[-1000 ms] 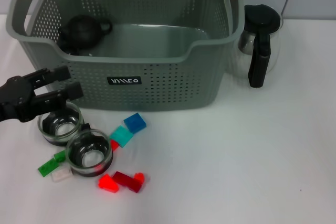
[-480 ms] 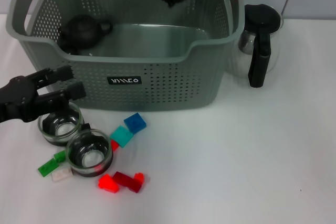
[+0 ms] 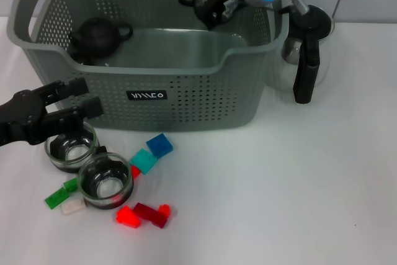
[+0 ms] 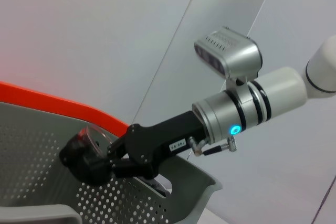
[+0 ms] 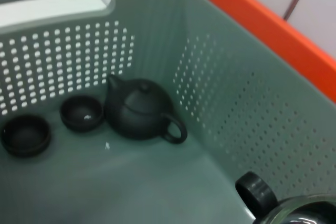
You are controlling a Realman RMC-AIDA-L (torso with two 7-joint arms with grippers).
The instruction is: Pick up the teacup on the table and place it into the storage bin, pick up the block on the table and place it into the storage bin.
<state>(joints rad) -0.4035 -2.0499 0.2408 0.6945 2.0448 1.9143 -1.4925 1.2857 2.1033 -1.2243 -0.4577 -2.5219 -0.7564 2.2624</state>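
My right gripper (image 3: 208,3) hangs over the back right of the storage bin (image 3: 186,100), shut on a glass teacup (image 4: 90,139) with a dark base. The cup's rim (image 5: 302,209) shows at the edge of the right wrist view. Two more glass teacups (image 3: 71,147) (image 3: 105,181) stand on the table in front of the bin's left end. My left gripper (image 3: 84,97) is open high above the table near the farther of these, with nothing between its fingers. Several blocks lie beside them, among them a blue block (image 3: 159,144), a teal block (image 3: 144,161) and a red block (image 3: 127,216).
Inside the bin sit a black teapot (image 5: 139,111) and two small black cups (image 5: 81,113) (image 5: 25,134). A glass coffee pot (image 3: 307,48) with a black handle stands right of the bin. White table stretches to the front right.
My right arm has come down into view from the top with the teacup, moving over the bin's back right. The left gripper has hardly moved.
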